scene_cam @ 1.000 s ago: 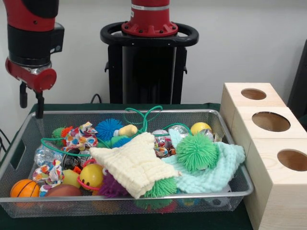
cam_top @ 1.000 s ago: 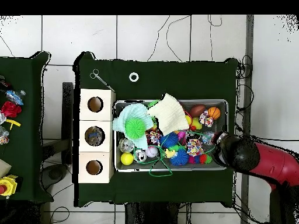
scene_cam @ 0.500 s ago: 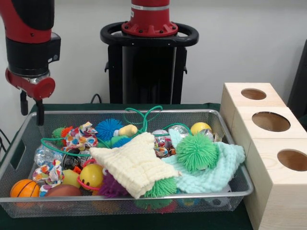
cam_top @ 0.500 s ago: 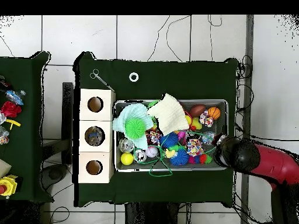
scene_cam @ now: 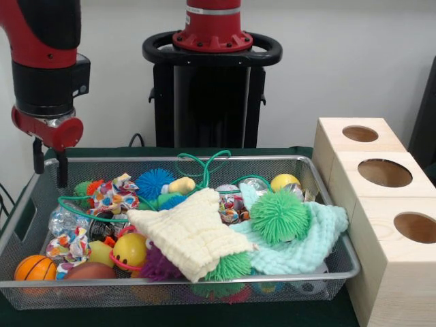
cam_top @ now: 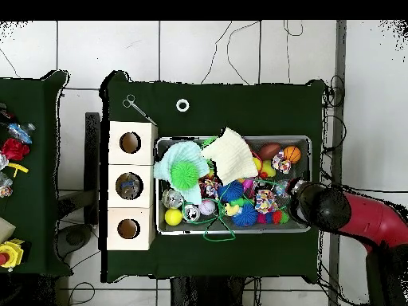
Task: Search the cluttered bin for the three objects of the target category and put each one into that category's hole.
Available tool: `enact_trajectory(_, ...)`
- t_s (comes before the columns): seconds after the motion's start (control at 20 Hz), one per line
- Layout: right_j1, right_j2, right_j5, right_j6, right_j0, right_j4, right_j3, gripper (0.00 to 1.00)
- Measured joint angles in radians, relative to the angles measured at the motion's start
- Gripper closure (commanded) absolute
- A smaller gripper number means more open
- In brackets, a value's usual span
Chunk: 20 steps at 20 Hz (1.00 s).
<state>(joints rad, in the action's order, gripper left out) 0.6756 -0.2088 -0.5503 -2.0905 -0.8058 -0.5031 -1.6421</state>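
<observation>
A dark green cloth is covering the table (scene_cam: 286,151), and a pale wall is standing behind it. The fingers (scene_cam: 50,165), two thin black prongs, are hanging a little apart with nothing between them, just over the wire bin's (scene_cam: 320,178) corner at the picture's left. Since a second ago they are sitting lower, their tips now reaching below the rim line. Just beside the fingers, inside the bin, a green and an orange spiky ball are lying. Further off, a cream cloth (scene_cam: 191,231) is draping over the middle, and a green spiky ball (scene_cam: 279,216) is resting on a mint cloth (scene_cam: 320,235). Beyond the bin's opposite end the wooden box (scene_cam: 395,272) with three round holes is standing. The bin's contents are lying as earlier.
</observation>
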Motion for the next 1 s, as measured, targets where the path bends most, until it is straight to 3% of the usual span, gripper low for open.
enact_trajectory(1.0,-0.061,0.000,0.070,0.000,0.007,0.032,0.084,0.00)
